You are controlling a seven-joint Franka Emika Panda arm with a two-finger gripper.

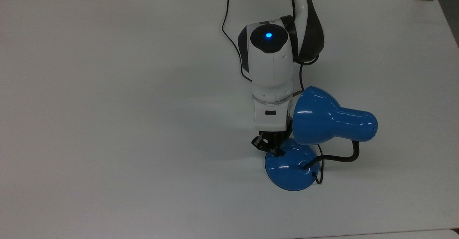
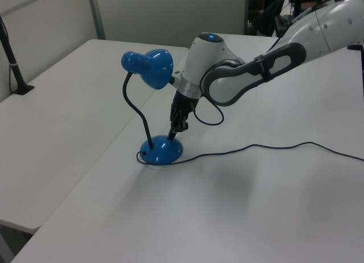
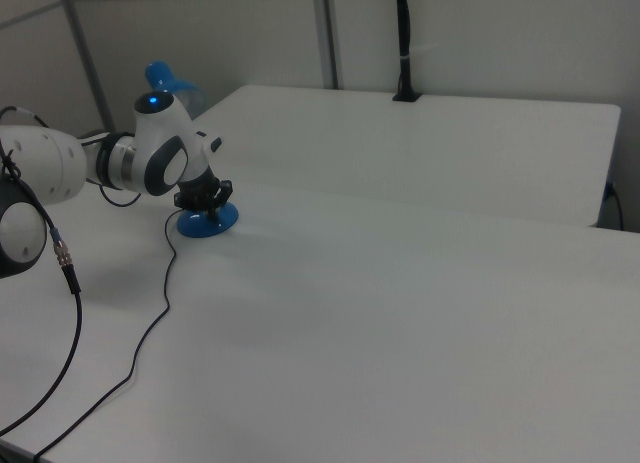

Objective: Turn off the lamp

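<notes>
The lamp is glossy blue, with its bell shade (image 1: 322, 122) held up on a black bent neck (image 1: 344, 157) over a round domed base (image 1: 290, 174). No light falls from the shade onto the table. My gripper (image 1: 277, 151) points down beside the shade, fingers shut, its tip touching the top of the base at the top view's left; the switch is hidden beneath it. In the left view the gripper (image 2: 172, 136) presses on the base (image 2: 161, 151) below the shade (image 2: 149, 67). The right view has the gripper (image 3: 211, 211) on the base (image 3: 208, 223).
The lamp's thin black cord (image 2: 256, 147) trails across the white table (image 1: 125, 106) to the left view's right. A black clamp post (image 2: 14, 64) stands at the table edge, and another dark cable (image 3: 160, 313) lies near the arm.
</notes>
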